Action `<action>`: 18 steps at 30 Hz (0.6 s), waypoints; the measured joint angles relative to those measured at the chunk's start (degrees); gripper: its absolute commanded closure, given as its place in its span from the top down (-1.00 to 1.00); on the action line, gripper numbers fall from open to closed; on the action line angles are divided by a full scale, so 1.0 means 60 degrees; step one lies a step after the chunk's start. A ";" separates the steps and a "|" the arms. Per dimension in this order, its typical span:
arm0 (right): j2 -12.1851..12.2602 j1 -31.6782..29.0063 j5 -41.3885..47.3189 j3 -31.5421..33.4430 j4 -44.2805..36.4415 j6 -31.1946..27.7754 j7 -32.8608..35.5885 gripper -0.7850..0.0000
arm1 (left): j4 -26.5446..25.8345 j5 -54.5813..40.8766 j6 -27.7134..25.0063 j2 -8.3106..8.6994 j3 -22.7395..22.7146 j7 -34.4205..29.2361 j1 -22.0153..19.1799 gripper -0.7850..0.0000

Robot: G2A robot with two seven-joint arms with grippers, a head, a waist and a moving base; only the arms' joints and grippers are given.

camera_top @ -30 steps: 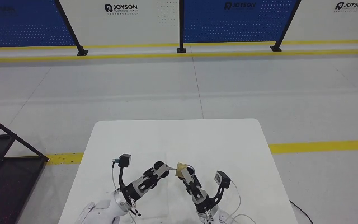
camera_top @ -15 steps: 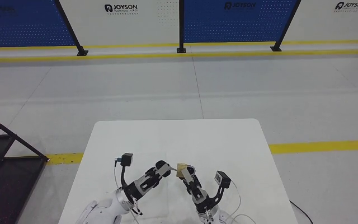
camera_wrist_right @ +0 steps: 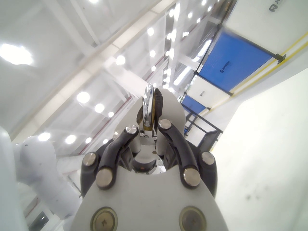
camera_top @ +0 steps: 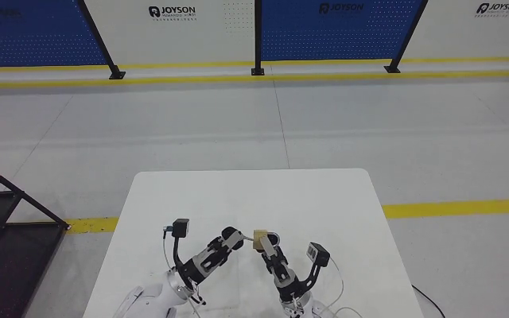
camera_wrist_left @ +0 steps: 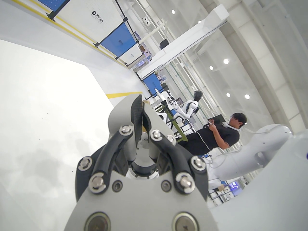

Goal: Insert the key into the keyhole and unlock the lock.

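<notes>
A brass padlock [camera_top: 258,239] with a silver shackle is held above the near part of the white table [camera_top: 238,199]. My right gripper [camera_top: 265,248] is shut on it; in the right wrist view the shackle [camera_wrist_right: 147,106] stands pinched between the fingers of that gripper [camera_wrist_right: 152,97]. My left gripper [camera_top: 235,236] sits just left of the padlock, its tip pointing at the brass body. In the left wrist view that gripper [camera_wrist_left: 140,104] is shut, with a small tip of the key [camera_wrist_left: 145,102] showing past the pads. The keyhole is hidden.
The table [camera_wrist_left: 36,97] spreads wide and bare beyond both grippers. A black frame [camera_top: 24,211] stands on the floor off the table's left side. Blue and white barrier panels [camera_top: 334,28] line the far floor.
The left arm has edged slightly right, toward the padlock. The right gripper and the padlock have shifted only a little.
</notes>
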 measured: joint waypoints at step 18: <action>-0.0069 -0.0088 -0.0278 0.0114 0.0025 -0.0041 -0.0232 -1.00 | 0.0123 -0.0084 -0.0240 -0.0056 0.0070 0.0805 -0.0002 -1.00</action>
